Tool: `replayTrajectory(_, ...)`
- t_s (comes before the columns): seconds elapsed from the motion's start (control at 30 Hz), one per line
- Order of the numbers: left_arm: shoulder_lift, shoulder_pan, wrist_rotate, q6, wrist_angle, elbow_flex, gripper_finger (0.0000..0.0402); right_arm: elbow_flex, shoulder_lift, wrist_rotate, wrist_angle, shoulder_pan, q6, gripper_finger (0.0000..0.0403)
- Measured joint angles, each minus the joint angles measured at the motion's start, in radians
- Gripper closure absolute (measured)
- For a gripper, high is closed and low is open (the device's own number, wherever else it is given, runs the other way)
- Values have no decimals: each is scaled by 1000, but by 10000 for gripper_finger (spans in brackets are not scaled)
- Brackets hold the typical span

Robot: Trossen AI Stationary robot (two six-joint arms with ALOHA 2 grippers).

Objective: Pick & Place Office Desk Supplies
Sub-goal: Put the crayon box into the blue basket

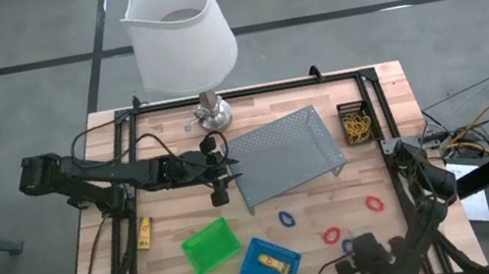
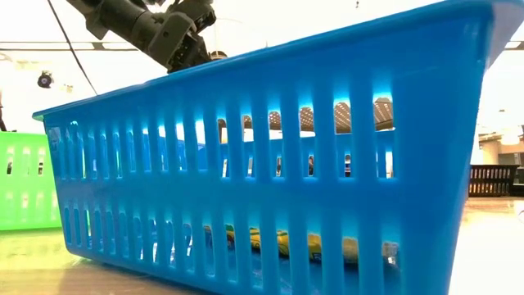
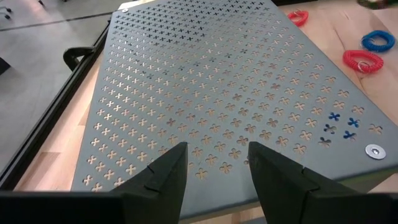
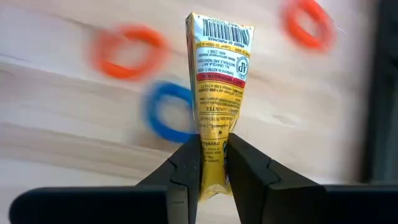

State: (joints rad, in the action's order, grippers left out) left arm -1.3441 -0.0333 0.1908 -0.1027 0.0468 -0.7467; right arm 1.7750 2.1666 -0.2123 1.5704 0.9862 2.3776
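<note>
On the wooden bench (image 1: 176,203) lie two red coiled loops (image 1: 332,235) and two blue ones (image 1: 285,219), while the right tool (image 4: 213,163) clenches one yellow labelled packet (image 4: 217,93) above them and the left tool (image 3: 214,163) gapes empty over the perforated grey tray (image 3: 205,87).

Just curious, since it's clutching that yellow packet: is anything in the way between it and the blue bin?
Nothing visible blocks it. The right gripper holds the yellow packet beside the blue bin, with bare wood between. Only a flat red loop and blue loop lie nearby.
</note>
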Motion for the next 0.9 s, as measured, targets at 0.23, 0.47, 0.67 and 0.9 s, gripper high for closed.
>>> replayTrajectory(0.23, 0, 0, 0, 0, 0, 0, 227, 77, -3, -415, 0, -1, -110, 339)
replayTrajectory(0.47, 0, 0, 0, 0, 0, 0, 227, 108, -3, -697, -7, -24, -285, 339)
replayTrajectory(0.67, 0, 0, 0, 0, 0, 0, 227, 116, -3, -741, -61, -67, -371, 339)
replayTrajectory(0.9, 0, 0, 0, 0, 0, 0, 227, 116, -4, -786, -383, -106, -735, 339)
